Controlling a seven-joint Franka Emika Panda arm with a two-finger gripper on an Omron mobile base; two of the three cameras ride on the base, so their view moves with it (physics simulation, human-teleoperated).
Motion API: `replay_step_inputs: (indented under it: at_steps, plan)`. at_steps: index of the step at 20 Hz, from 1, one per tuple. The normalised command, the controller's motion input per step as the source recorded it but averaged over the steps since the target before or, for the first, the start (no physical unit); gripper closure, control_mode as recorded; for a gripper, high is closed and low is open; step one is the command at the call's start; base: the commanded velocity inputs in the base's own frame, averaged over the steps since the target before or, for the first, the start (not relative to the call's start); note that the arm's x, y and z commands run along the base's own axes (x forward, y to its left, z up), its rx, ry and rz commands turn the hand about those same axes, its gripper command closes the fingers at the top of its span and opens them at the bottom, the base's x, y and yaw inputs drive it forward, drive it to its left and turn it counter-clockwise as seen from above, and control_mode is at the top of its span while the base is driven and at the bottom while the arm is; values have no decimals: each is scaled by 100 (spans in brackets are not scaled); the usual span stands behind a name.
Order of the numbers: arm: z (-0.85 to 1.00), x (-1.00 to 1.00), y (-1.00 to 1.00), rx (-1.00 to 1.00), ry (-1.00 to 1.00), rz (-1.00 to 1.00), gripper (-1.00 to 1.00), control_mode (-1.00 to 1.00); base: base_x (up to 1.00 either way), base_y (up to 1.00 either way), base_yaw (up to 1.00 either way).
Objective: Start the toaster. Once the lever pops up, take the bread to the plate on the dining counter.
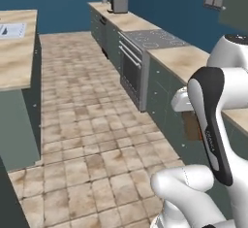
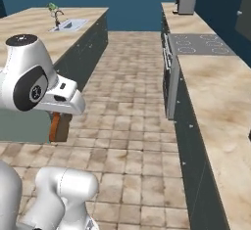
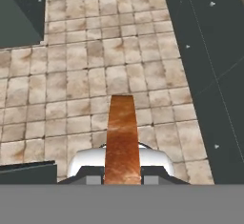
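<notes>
My gripper [image 3: 123,176] is shut on the bread [image 3: 123,135], a thin orange-brown slice seen edge-on, sticking out from between the fingers over the tiled floor. In the right base view the bread [image 2: 60,126] hangs below the white hand, held by the gripper [image 2: 61,116]. From the left base camera, the bread [image 1: 192,125] peeks out behind the forearm. The dining counter [image 1: 17,62], beige and marbled on a grey-green base, lies to the left [image 2: 32,31]. The toaster and the plate are out of view.
A tiled aisle [image 1: 87,125] runs between the two counters. On the right is a narrower counter [image 2: 220,102] with a stovetop [image 2: 198,43], an oven front [image 1: 131,69] and a grey appliance [image 1: 118,2] at the far end. A sink [image 2: 68,25] is set in the dining counter.
</notes>
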Motion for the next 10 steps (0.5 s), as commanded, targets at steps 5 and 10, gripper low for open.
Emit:
replay_step_inputs:
  at_steps: [5,10]
  plan:
    - [0,0,0,0,0,0,100,100,95,0,5]
    - [0,0,0,0,0,0,100,100,96,2,12]
